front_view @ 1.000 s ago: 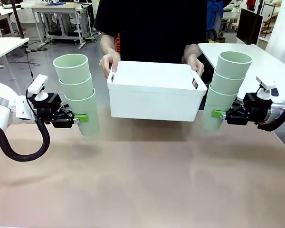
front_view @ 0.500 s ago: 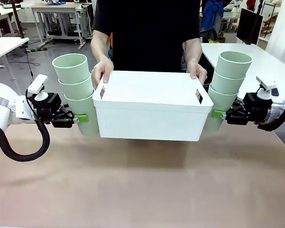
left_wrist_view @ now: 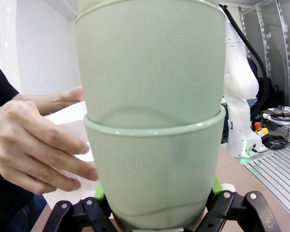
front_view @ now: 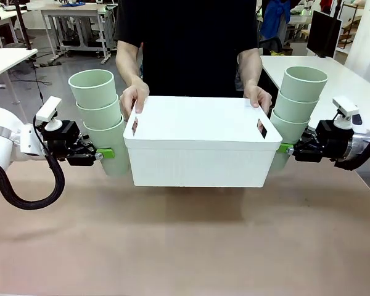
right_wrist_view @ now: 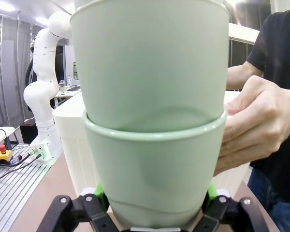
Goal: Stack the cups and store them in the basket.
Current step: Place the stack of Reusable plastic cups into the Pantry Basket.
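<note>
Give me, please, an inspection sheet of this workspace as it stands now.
Surface: brown table, plain and flat.
Job's things: white basket in the middle, held at both ends by the person's hands; left cup stack and right cup stack, three cups each, beside its ends.
Clutter: nothing seen.
Grippers: left gripper shut on the left cup stack at its bottom cup; right gripper shut on the right cup stack likewise.
Cables: black hose loops under the left arm.
Surroundings: white side tables and a dark monitor behind.
</note>
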